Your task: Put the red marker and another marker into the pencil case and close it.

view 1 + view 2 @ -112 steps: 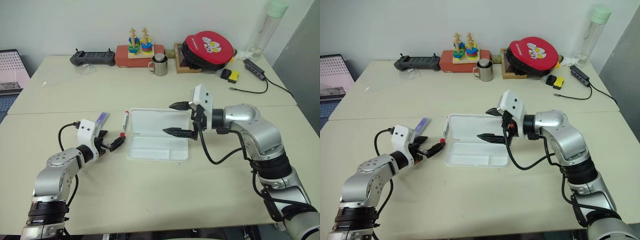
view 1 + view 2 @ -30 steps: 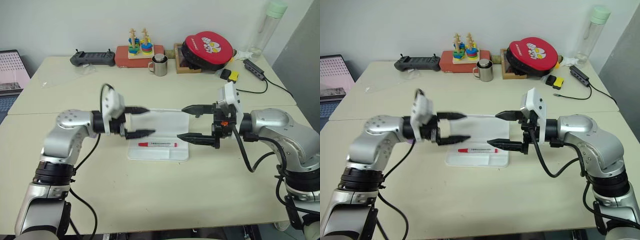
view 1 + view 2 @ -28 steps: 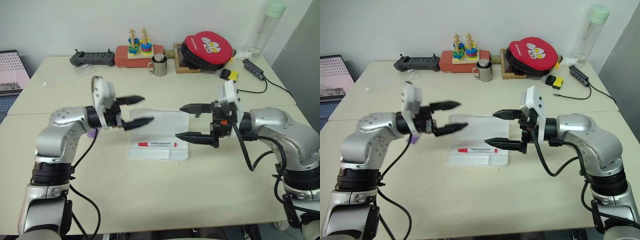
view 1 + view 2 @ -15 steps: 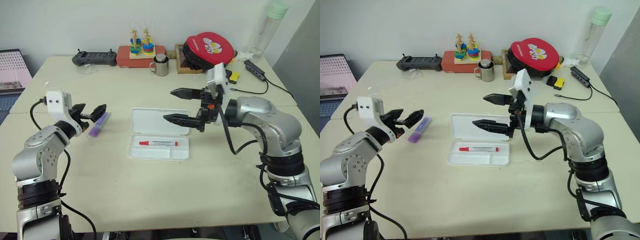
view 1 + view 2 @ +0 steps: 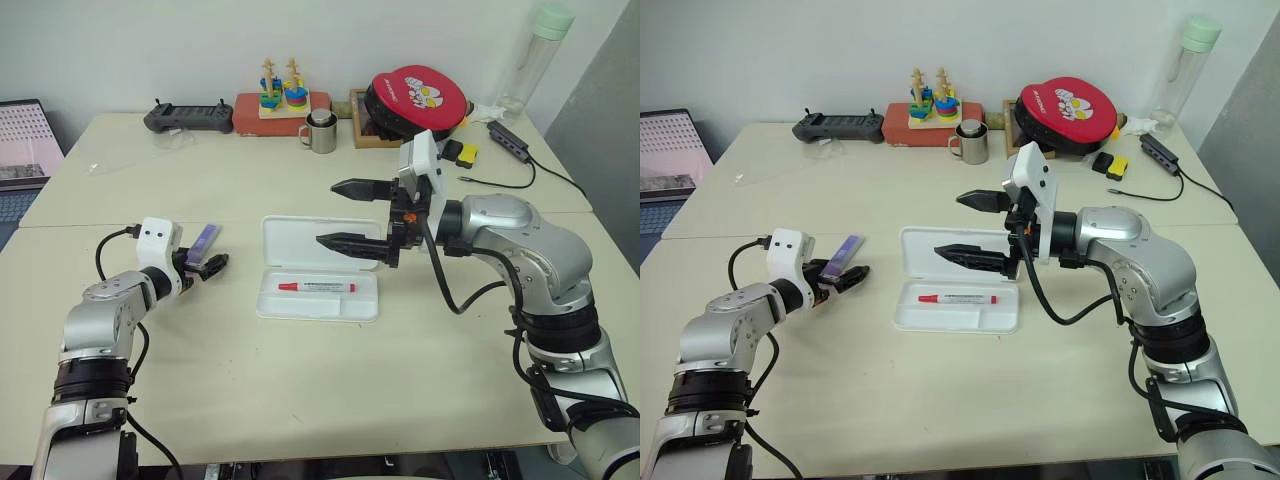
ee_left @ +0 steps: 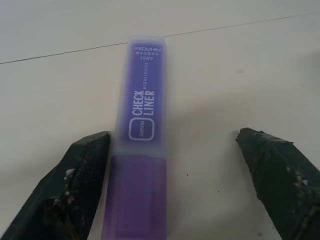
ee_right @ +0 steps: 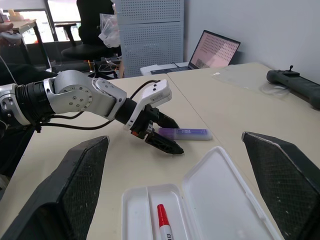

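We judged the task about half done. The slim red marker (image 5: 315, 287), white-barrelled with a red cap, lay inside the tray of the white plastic pencil case (image 5: 320, 303), whose hinged lid lay open flat behind it. The short, flat lavender-purple marker (image 6: 139, 165) lay on the cream worktop (image 5: 320, 400) to the left of the pencil case, apart from it. Our left end effector (image 5: 205, 266) sat low at that marker's near end, jaws partly open with the marker between them, 1 finger (image 6: 75, 185) against its side and the other clear, so nothing was gripped. Our right end effector (image 5: 348, 213) hovered over the pencil case's lid, jaws wide and empty. Left to do: grasp the purple marker, place it in the tray, close the lid.

Well behind the pencil case stood a steel mug (image 5: 320, 131), a wooden stacking toy (image 5: 277, 92), a black controller (image 5: 185, 116) and a red round pouch (image 5: 415, 98). Nothing lay between the marker and the pencil case; only our right end effector over the lid might crowd the way.
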Motion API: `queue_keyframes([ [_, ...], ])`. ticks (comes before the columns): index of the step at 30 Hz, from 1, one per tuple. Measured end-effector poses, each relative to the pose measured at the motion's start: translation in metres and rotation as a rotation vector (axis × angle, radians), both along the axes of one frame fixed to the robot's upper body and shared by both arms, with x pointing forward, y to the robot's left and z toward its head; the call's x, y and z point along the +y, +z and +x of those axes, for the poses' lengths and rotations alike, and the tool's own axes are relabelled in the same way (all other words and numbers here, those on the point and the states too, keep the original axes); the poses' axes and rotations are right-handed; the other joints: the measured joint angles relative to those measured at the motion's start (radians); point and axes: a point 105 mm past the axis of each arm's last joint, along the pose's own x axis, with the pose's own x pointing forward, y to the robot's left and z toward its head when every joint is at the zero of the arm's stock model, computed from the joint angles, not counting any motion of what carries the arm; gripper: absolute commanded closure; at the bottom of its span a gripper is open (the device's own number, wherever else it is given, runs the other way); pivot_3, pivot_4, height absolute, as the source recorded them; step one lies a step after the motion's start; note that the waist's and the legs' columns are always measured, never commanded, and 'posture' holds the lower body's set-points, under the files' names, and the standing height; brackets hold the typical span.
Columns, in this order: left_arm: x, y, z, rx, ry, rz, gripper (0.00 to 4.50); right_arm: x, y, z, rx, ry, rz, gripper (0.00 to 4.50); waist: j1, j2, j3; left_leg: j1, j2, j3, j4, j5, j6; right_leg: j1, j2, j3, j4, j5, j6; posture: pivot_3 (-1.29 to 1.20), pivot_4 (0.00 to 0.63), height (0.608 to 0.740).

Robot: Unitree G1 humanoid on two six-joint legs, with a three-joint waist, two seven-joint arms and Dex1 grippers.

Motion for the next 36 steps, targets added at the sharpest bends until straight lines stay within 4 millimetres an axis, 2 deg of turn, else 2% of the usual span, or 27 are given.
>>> queue_keyframes([
  [13,0.01,-0.001,-0.001,0.005,0.052,0.013,3.25,-0.001,-0.001,0.0,0.0,-0.002,-0.002,0.0,-0.001,0.0,0.0,0.0,0.0,0.001,0.0,0.0,0.0,0.0,0.0,0.001,0.001,0.0,0.0,0.0,0.15,0.74],
  [19,0.008,0.005,0.003,-0.025,0.054,-0.028,3.28,-0.002,0.0,0.0,-0.002,-0.005,-0.004,0.0,0.0,0.0,0.0,0.0,0.0,0.0,0.0,0.0,0.0,0.0,0.0,0.001,0.001,0.0,0.0,0.0,0.15,0.74],
  [21,-0.007,0.028,0.011,-0.114,-0.03,-0.069,3.28,-0.004,-0.001,0.001,-0.001,-0.009,-0.006,0.0,0.004,-0.001,0.0,-0.003,0.0,-0.002,0.002,0.0,0.0,-0.001,0.0,0.0,0.001,0.0,0.0,0.0,0.15,0.74],
  [24,-0.049,0.094,0.012,-0.334,-0.276,-0.121,3.28,-0.008,0.001,0.001,-0.004,-0.01,-0.009,0.0,0.004,-0.002,0.0,-0.006,0.0,-0.003,0.003,0.0,0.0,-0.001,-0.001,-0.001,-0.002,0.001,0.0,0.0,0.15,0.74],
  [26,-0.079,0.132,0.0,-0.459,-0.463,-0.122,3.28,-0.013,0.002,0.002,-0.012,-0.021,-0.017,0.0,0.0,-0.001,0.0,-0.006,0.0,-0.002,0.003,0.0,0.0,-0.001,-0.001,0.0,-0.003,0.001,0.001,0.0,0.15,0.74],
  [28,-0.105,0.147,-0.018,-0.496,-0.657,-0.097,3.28,-0.021,0.004,0.004,-0.023,-0.046,-0.02,0.0,-0.005,-0.001,0.0,-0.005,0.0,-0.001,0.001,0.0,0.0,-0.001,-0.001,0.0,-0.003,0.001,0.001,0.0,0.15,0.74],
  [29,-0.117,0.146,-0.027,-0.481,-0.751,-0.082,3.28,-0.024,0.004,0.006,-0.027,-0.061,-0.023,0.0,-0.008,-0.001,0.0,-0.005,0.001,-0.001,0.001,0.0,0.0,-0.002,-0.001,0.001,-0.003,0.001,0.0,0.0,0.15,0.74],
  [32,-0.142,0.117,-0.055,-0.335,-1.019,0.032,3.28,-0.033,0.005,0.009,-0.033,-0.09,-0.031,0.0,-0.019,0.0,0.0,-0.005,0.001,0.0,0.0,0.0,0.0,-0.002,0.0,0.001,-0.003,0.001,0.0,0.0,0.15,0.74],
  [34,-0.146,0.086,-0.067,-0.203,-1.157,0.166,3.28,-0.039,0.002,0.01,-0.028,-0.105,-0.048,0.0,-0.02,0.0,0.0,-0.005,0.002,0.0,0.0,0.0,0.0,-0.002,0.001,0.001,-0.004,0.001,0.0,0.0,0.15,0.74],
  [36,-0.144,0.065,-0.069,-0.131,-1.234,0.264,3.28,-0.045,-0.004,0.011,-0.019,-0.121,-0.073,0.0,-0.015,0.0,0.0,-0.005,0.001,0.0,0.0,0.0,0.0,-0.002,0.001,0.0,-0.004,0.001,0.0,0.0,0.15,0.74],
])
